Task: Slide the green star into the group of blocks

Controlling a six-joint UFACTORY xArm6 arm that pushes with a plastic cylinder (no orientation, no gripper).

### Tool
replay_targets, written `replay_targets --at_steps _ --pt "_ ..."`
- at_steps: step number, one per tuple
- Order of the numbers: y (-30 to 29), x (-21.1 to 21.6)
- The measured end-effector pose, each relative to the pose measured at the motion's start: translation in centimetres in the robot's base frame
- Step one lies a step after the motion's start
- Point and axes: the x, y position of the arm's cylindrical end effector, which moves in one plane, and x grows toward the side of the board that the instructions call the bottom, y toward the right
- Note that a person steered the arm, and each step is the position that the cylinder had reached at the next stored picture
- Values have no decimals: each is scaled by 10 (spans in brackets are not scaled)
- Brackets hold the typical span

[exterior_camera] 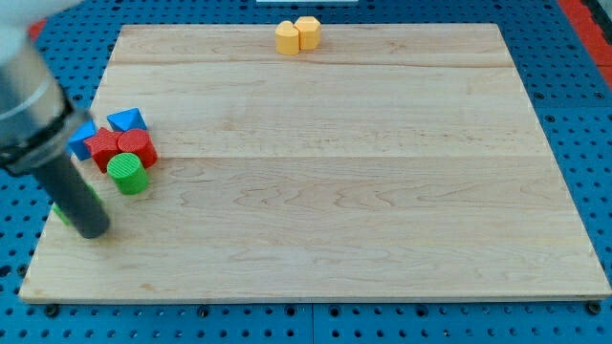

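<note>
My tip (94,230) rests on the wooden board (344,201) near its lower left corner. The green star (61,213) is mostly hidden behind the rod, and only green slivers show at the rod's left and right sides. The group lies just up and right of the tip: a green cylinder (127,174), two red blocks (103,147) (138,145) and two blue blocks (126,120) (82,138). The green cylinder is the group block closest to the tip.
Two yellow blocks (287,37) (308,32) sit touching at the board's top edge, near the middle. The board's left edge runs close to the tip. A blue pegboard (583,143) surrounds the board.
</note>
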Motion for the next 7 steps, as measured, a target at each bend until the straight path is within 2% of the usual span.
replay_targets --at_steps 1,2,3,4,5,7 --pt "11 11" --pt "-9 24" --pt "-25 14" --pt "0 -16" --pt "0 -33" --pt "0 -6"
